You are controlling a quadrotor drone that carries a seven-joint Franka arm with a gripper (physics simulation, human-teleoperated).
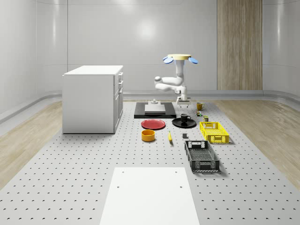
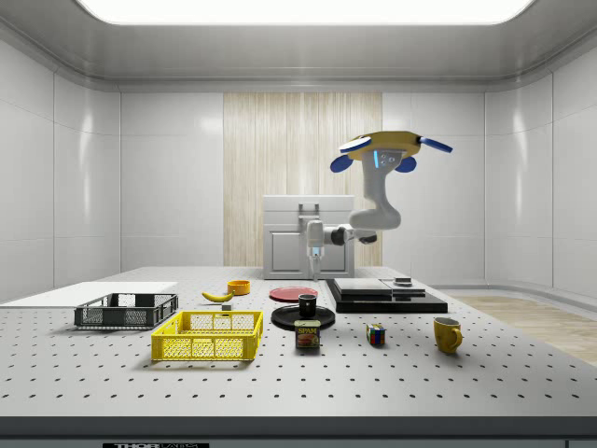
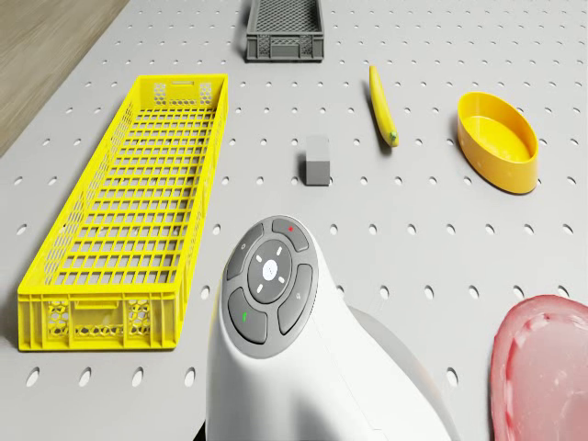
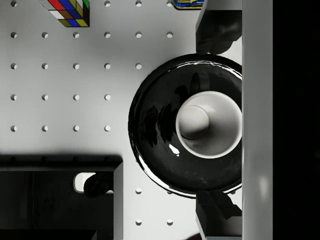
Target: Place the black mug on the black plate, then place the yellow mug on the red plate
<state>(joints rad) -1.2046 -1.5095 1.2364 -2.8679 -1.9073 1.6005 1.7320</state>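
The drone [image 1: 180, 58] hovers over the desk [image 1: 70, 178] behind the black plate [image 1: 177, 123]. The tool [image 1: 182, 101] hangs released above the black mug [image 1: 184, 118], which stands on that plate; the red plate [image 1: 153, 124] lies beside it, and the yellow mug [image 1: 199, 106] stands apart.

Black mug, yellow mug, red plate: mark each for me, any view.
black mug [image 1: 184, 117], whole-scene view, on its outer wall as it stands on the black plate.
yellow mug [image 2: 447, 333], side view, on the middle of its body.
red plate [image 1: 153, 124], whole-scene view, on its flat centre.
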